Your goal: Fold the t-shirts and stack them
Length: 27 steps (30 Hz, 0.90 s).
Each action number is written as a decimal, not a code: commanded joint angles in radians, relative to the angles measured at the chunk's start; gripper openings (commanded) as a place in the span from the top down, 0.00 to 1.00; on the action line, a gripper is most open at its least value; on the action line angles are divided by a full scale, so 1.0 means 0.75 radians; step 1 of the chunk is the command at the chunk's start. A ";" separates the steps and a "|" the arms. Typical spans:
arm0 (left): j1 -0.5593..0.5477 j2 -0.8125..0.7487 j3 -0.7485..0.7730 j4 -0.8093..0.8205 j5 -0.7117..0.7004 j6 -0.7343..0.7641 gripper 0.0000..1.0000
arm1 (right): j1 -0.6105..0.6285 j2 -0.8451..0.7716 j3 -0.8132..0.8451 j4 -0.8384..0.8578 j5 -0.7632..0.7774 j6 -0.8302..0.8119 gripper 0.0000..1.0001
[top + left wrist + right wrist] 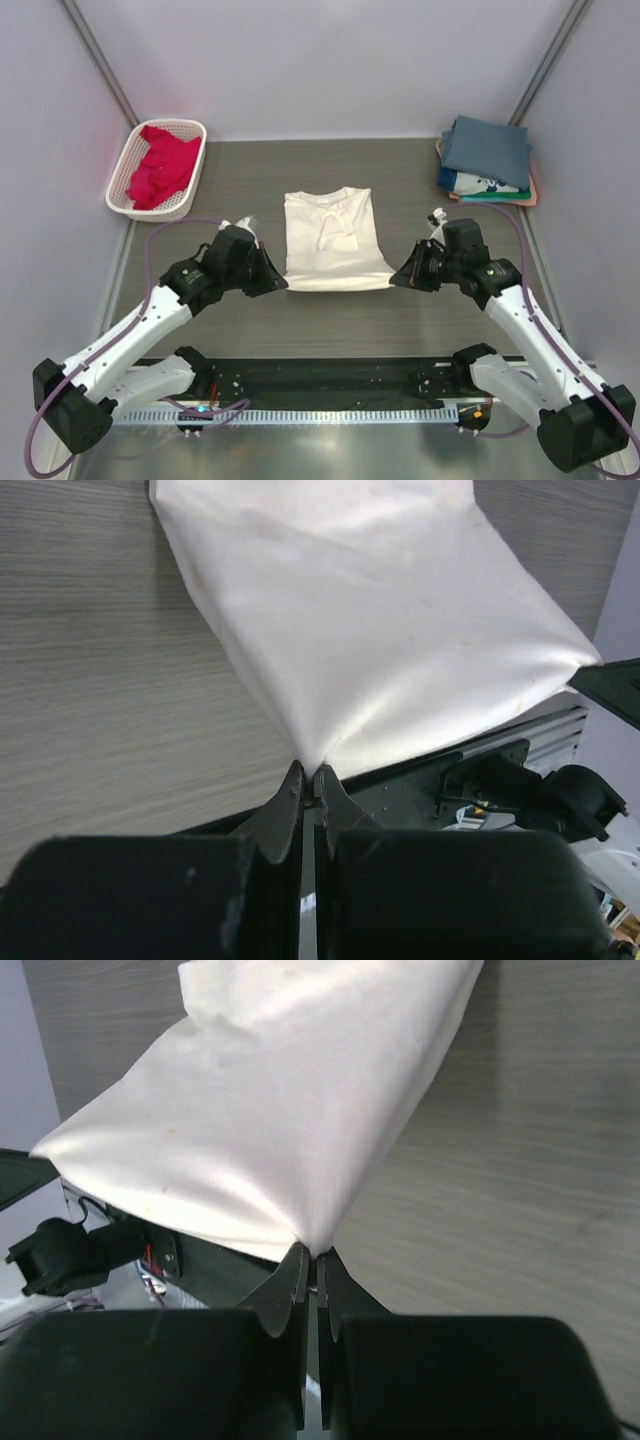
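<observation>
The cream t-shirt [333, 240] lies partly folded in the middle of the table, collar away from me. My left gripper [281, 285] is shut on its near left corner, and the left wrist view shows the cloth [380, 630] pinched between the fingertips [311, 780] and pulled taut. My right gripper [394, 279] is shut on the near right corner, with the cloth [270, 1110] rising from the closed tips [311, 1263]. The near edge is stretched between both grippers. A crimson-pink t-shirt [162, 165] lies crumpled in the basket. Folded shirts, slate-blue on top [486, 150], are stacked at the back right.
The white lattice basket [127, 205] stands at the back left by the wall. The folded stack [490, 185] sits at the back right corner. Grey walls close in the table on three sides. A black rail [330, 380] runs along the near edge between the arm bases.
</observation>
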 commanded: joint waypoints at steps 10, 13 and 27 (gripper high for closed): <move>0.009 0.169 0.378 -0.292 -0.240 0.084 1.00 | -0.001 0.153 0.436 -0.256 0.128 -0.064 0.99; 0.046 0.269 0.470 -0.288 -0.254 0.129 1.00 | -0.013 0.269 0.507 -0.232 0.149 -0.099 0.99; 0.384 0.840 0.900 -0.253 -0.023 0.412 1.00 | -0.140 0.875 0.865 -0.038 0.073 -0.154 0.99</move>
